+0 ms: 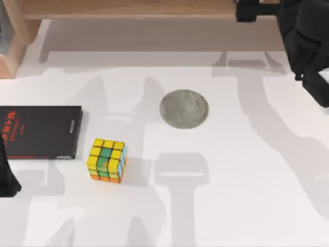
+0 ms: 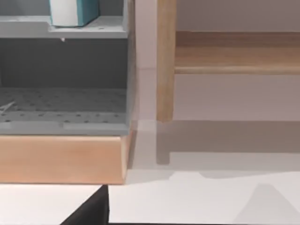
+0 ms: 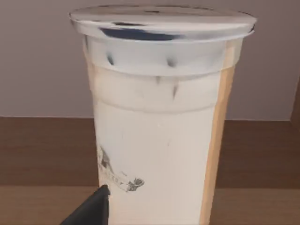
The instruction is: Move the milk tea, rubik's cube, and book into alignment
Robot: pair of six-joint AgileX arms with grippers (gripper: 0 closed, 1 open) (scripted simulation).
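Observation:
The milk tea [image 3: 159, 122] rises close in front of my right gripper [image 1: 308, 62], a creamy cup with a white lid standing on a brown wooden surface. One dark finger [image 3: 89, 211] of that gripper sits off to the cup's side, and the gripper is open. In the top view the arm hides the cup at the far right back. The rubik's cube [image 1: 107, 160] lies left of the table's middle. Just to its left lies the black book [image 1: 38, 132], flat, with red lettering. My left gripper [image 1: 7, 180] is parked at the left edge, finger [image 2: 91, 211] set off to one side.
A flat grey round coaster [image 1: 183, 109] lies mid-table, behind and to the right of the cube. A wooden shelf [image 1: 128, 9] runs along the back, with a wooden post [image 1: 13, 46] at the back left. The left wrist view faces a grey shelf unit [image 2: 63, 84].

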